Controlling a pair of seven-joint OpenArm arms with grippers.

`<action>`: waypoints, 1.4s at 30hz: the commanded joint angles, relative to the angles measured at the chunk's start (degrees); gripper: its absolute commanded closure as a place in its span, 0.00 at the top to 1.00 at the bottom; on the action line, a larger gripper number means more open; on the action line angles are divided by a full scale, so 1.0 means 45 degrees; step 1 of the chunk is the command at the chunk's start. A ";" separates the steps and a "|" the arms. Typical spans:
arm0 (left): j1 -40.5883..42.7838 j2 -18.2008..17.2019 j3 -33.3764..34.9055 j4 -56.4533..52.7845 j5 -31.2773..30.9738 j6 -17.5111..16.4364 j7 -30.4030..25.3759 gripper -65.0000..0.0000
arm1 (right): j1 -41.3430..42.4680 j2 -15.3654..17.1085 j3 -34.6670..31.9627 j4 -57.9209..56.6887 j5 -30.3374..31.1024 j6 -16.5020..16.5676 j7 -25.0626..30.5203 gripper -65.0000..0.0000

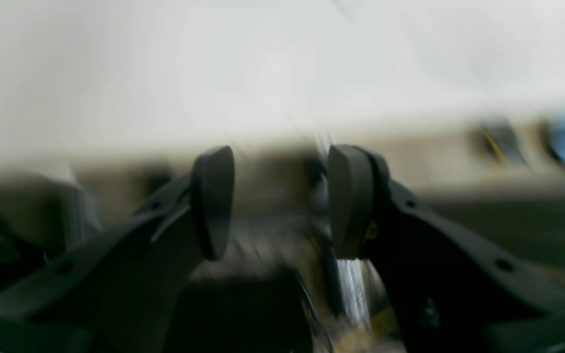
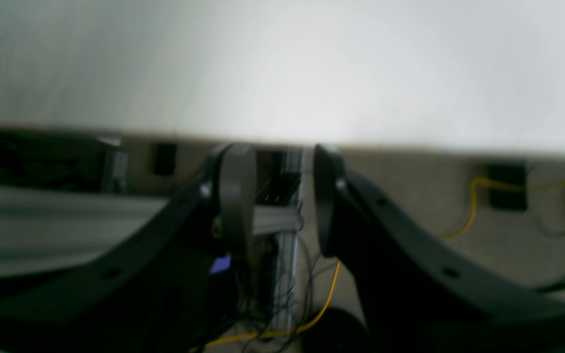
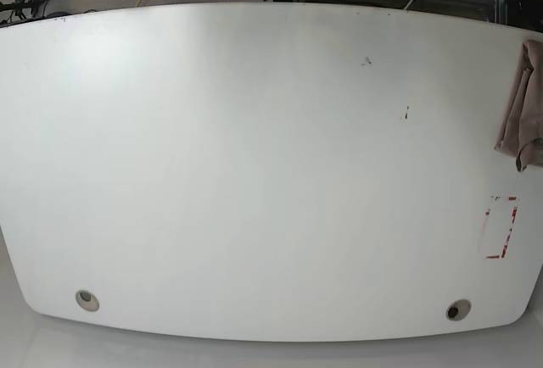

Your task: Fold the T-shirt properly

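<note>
T-shirt [image 3: 521, 105] fabric is seen only in the base view, as a dusty mauve-brown bundle lying crumpled at the right edge of the white counter [image 3: 254, 173], partly cut off by the frame. No print, label or brand can be made out on it. Near it on the counter, a red-edged rectangular marking [image 3: 500, 227] is seen; no writing on it can be read. Two small dark specks and two round holes near the front edge are also seen on the counter surface. Neither arm is seen over the counter in this view.

In the left wrist view, heavily blurred, the left gripper [image 1: 281, 201] is shown with its dark fingers [image 1: 212, 201] spread apart and nothing caught between them. The pale counter edge [image 1: 262, 88] fills the area above the fingers; below and behind them only smeared dark shapes are made out. The shirt is not seen near these fingers.

In the right wrist view, the right gripper [image 2: 282, 196] is shown with its fingers [image 2: 235, 196] parted by a clear gap and nothing held. The white counter [image 2: 282, 68] lies above the fingers, and beyond its edge a carpeted floor [image 2: 409, 196] is seen. A yellow cable [image 2: 473, 206] trails to the right of the fingers and below them. No readable writing is seen.
</note>
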 commanded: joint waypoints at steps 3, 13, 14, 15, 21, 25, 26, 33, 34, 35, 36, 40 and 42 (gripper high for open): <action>0.0190 -0.0058 0.0035 -0.1309 -0.0128 0.0127 -0.0270 0.42 | -0.1102 -0.0711 0.0063 -0.0600 0.0171 0.0124 0.1298 0.29; -0.2546 -0.0644 0.0055 -0.7111 -0.0050 0.0146 -0.0289 0.42 | 0.0812 -0.1180 -0.0347 -0.5211 -0.2799 0.0124 0.1356 0.29; -0.2975 -0.0722 0.0055 -0.7834 -0.0031 0.0146 -0.0289 0.42 | 0.1281 -0.1161 -0.0386 -0.6031 -0.3072 0.0124 0.1356 0.29; -0.3229 -0.0820 0.0055 -0.8303 -0.0031 0.0146 -0.0289 0.42 | 0.1633 -0.1161 -0.0386 -0.6617 -0.3150 0.0124 0.1356 0.29; -0.5495 -0.1542 0.1168 -1.2308 -0.0031 0.0205 -0.0289 0.42 | 0.4055 -0.0711 -0.0464 -1.0329 -0.3424 0.0124 0.1356 0.29; -0.7039 -0.1718 0.1696 -1.5101 -0.0031 0.1065 -0.0329 0.42 | 0.5462 -0.0653 -0.0464 -1.2165 -0.4303 0.0124 0.1356 0.29; -0.7410 -0.1738 0.1754 -1.5668 -0.0031 0.1260 -0.0387 0.42 | 0.5774 -0.0653 -0.0464 -1.2498 -0.4518 0.0075 0.1356 0.29; -1.0106 -0.1855 0.1774 -2.0376 0.0106 0.2041 -0.1696 0.42 | 0.7552 -0.0633 -0.0464 -1.4412 -0.6003 -0.1194 0.1356 0.29; -1.0438 -0.1855 0.1774 -2.0806 0.0243 0.2080 -0.1677 0.42 | 0.7748 -0.0633 -0.0464 -1.4588 -0.6159 -0.1370 0.1337 0.29; -1.0926 -0.1855 0.1774 -2.1470 0.0575 0.2080 -0.1657 0.42 | 0.8002 -0.0594 -0.0464 -1.4881 -0.6432 -0.1644 0.1337 0.29; -1.1259 -0.1855 0.1774 -2.1939 0.0829 0.2080 -0.1657 0.42 | 0.8197 -0.0496 -0.0464 -1.5135 -0.6686 -0.1859 0.1337 0.29; -1.2294 -0.1836 0.1774 -2.3209 0.1278 0.2452 -0.1637 0.42 | 0.9057 -0.0379 -0.0464 -1.6424 -0.7527 -0.2581 0.1337 0.29; -1.2665 -0.1836 0.1774 -2.3639 0.1278 0.2999 -0.1442 0.42 | 0.9428 -0.0360 -0.0464 -1.6932 -0.7800 -0.2835 0.1337 0.29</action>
